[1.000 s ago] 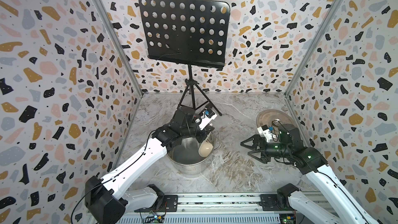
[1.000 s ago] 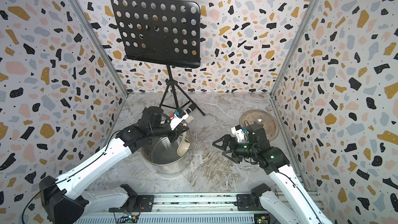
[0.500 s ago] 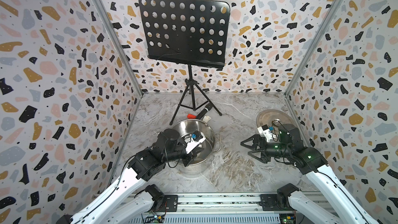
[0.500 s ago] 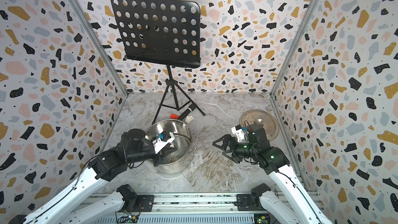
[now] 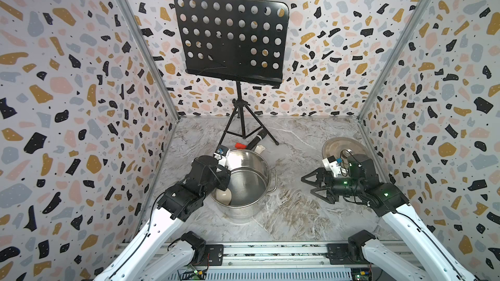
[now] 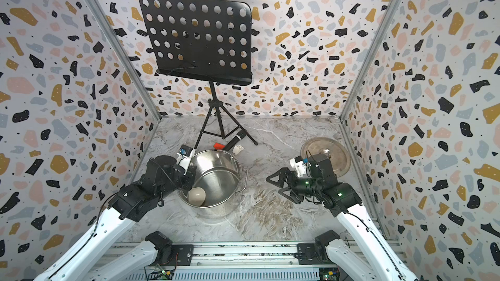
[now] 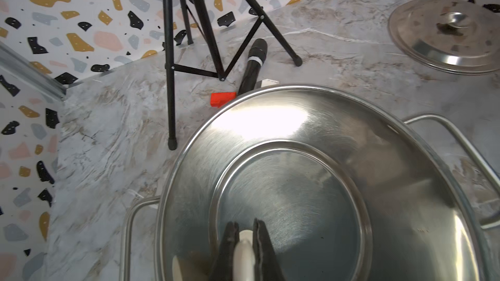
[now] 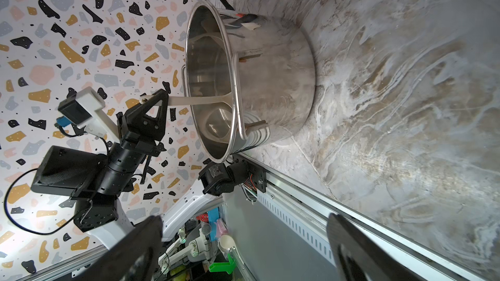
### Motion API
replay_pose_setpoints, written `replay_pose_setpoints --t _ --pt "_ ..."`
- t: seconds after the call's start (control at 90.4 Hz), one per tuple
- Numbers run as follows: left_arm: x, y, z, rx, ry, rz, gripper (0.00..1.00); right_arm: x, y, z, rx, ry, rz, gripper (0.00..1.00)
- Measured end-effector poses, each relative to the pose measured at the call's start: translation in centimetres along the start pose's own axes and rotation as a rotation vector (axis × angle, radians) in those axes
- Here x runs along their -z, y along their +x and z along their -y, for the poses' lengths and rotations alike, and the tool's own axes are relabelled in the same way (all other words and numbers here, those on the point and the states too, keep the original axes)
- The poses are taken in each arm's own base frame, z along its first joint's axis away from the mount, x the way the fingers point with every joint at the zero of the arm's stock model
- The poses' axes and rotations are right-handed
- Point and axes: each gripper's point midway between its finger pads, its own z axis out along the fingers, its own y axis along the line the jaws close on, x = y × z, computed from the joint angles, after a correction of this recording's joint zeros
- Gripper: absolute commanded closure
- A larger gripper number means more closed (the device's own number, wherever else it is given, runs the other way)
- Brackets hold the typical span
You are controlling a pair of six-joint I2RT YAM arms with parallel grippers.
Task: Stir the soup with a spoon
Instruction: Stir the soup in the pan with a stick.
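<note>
My left tool [image 7: 244, 229] pinches the spoon [image 5: 223, 194] handle, its bowl inside the pot [image 5: 254, 162] at centre frame; my right tool [image 5: 307, 185] hangs spread, centre-right.

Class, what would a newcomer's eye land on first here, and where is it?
The tall black perforated music stand at the back centre dominates. In front of it sits the shiny steel pot, where the left gripper holds the cream spoon with its bowl inside.

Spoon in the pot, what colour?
Cream-white; the spoon shows best in a top view.
</note>
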Motion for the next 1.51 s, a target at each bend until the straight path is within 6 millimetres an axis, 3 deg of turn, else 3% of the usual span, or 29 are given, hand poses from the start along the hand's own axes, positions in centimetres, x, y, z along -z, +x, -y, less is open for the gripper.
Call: replay_pose_setpoints --t 0.199,0.354,0.498,0.697,0.852,0.985,1.151,1.317,1.505 --pt "-2.6 -2.3 0.1 -0.066 -0.008 -0.022 1.0 0.3 0.2 -0.3 0.012 -0.011 0.008 0.0" --pt "-4.6 -4.6 3.1 -0.112 0.15 0.017 1.0 0.6 0.3 -0.5 0.022 -0.02 0.016 0.0" --pt "-5.1 -7.2 6.8 -0.138 0.344 0.071 1.0 1.0 0.5 -0.7 0.026 -0.027 0.027 0.0" --pt "-2.8 -8.0 12.7 -0.23 0.602 0.126 1.0 1.3 0.5 -0.7 0.027 -0.026 0.041 0.0" --pt "0.1 -6.6 15.0 -0.307 0.716 0.134 1.0 1.3 0.5 -0.6 0.021 -0.02 0.043 0.0" --pt "2.7 -4.3 15.3 -0.341 0.765 0.136 1.0 1.3 0.5 -0.5 0.018 -0.018 0.042 0.0" --pt "4.8 -0.9 14.2 -0.344 0.754 0.127 1.0 0.9 0.3 -0.2 0.005 -0.006 0.033 0.0" --pt "4.7 1.5 12.1 -0.292 0.654 0.115 1.0 0.3 0.1 0.3 -0.015 0.013 0.018 0.0" --pt "3.7 1.5 7.4 -0.117 0.435 0.095 1.0 0.2 0.0 0.3 -0.017 0.018 0.012 0.0"
